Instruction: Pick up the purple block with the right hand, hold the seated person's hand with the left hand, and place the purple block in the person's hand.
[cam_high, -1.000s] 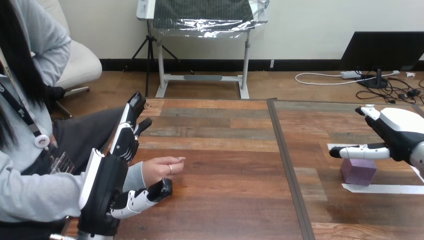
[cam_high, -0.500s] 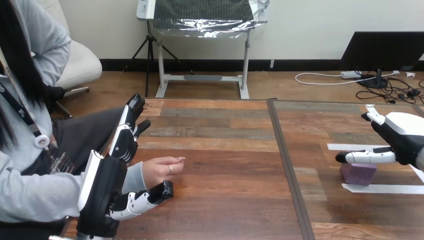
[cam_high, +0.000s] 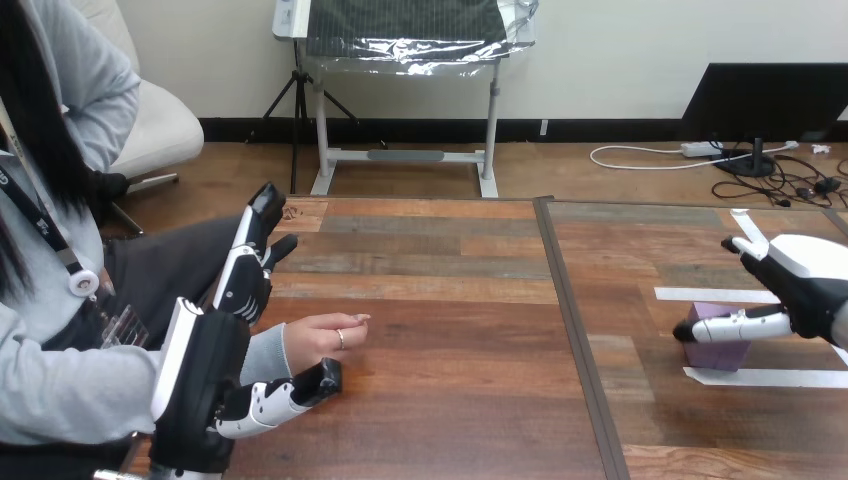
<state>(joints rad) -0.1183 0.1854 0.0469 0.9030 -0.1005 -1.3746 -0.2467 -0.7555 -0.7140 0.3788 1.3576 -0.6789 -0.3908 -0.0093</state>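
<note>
Purple block (cam_high: 718, 352) now has the right hand (cam_high: 805, 280) lowered over it, unclenched, so the grasp looks imminent; the left hand (cam_high: 208, 375) waits open beside the person's hand (cam_high: 325, 338).

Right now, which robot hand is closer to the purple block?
Right: the right robot hand hovers at the purple block, thumb across its top; the left robot hand is far off, beside the person's hand.
</note>
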